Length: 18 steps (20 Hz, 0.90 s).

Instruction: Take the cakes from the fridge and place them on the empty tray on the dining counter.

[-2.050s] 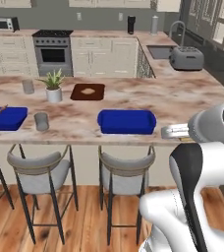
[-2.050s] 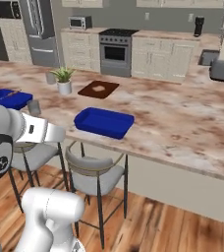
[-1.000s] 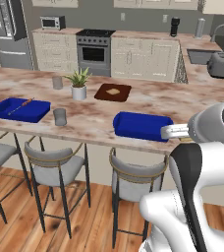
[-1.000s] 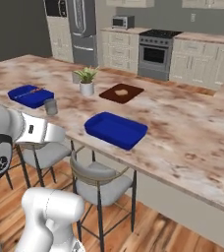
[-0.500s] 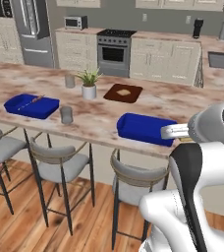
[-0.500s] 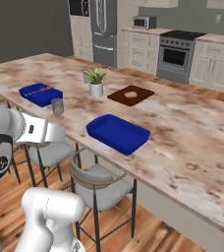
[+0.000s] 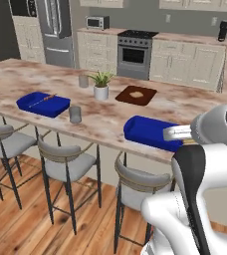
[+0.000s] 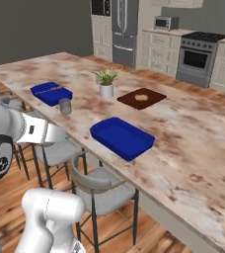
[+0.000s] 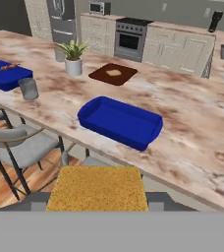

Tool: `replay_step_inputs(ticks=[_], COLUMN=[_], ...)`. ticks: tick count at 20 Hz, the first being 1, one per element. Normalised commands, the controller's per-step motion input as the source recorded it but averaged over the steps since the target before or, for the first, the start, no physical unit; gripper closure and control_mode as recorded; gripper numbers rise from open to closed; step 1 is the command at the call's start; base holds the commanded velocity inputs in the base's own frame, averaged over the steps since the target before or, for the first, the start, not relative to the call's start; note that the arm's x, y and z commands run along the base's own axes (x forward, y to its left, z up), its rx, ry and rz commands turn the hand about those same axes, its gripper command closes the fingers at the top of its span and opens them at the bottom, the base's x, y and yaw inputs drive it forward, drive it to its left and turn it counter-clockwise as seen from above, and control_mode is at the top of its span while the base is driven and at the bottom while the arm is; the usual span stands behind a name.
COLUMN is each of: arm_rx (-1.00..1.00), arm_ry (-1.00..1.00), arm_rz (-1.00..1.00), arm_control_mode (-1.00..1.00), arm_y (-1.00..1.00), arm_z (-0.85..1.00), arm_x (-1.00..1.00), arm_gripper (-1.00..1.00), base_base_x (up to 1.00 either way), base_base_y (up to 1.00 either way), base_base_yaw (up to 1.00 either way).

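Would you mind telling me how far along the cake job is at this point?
Partly done, it seems. The tan cake sits between the gripper fingertips in the hand view, so it has left the closed fridge. In hand: carrying it over the stools toward the counter. Left: setting it in the empty blue tray, then fetching the chocolate cake, which I cannot see here.

You see the beige-brown marbled stone dining counter bearing two deep blue rectangular trays, a grey cup, a potted plant and a dark brown square board.
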Motion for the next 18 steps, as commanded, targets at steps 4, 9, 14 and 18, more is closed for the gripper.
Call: replay_step_inputs(ticks=[4, 9, 14, 18], arm_rx=[0.0, 0.0, 0.0, 0.05], arm_ry=[0.0, 0.0, 0.0, 0.0], arm_rz=[0.0, 0.0, 0.0, 0.13], arm_control_mode=[1.0, 1.0, 1.0, -1.0], arm_y=[0.0, 0.0, 0.0, -0.19], arm_z=[0.0, 0.0, 0.0, 0.0], arm_x=[0.0, 0.0, 0.0, 0.07], arm_gripper=[1.0, 1.0, 1.0, 1.0], base_base_x=[0.12, 0.13, 0.14, 0.06], base_base_y=[-0.45, -0.41, -0.37, -0.19], base_base_yaw=[0.25, 0.25, 0.25, 0.13])
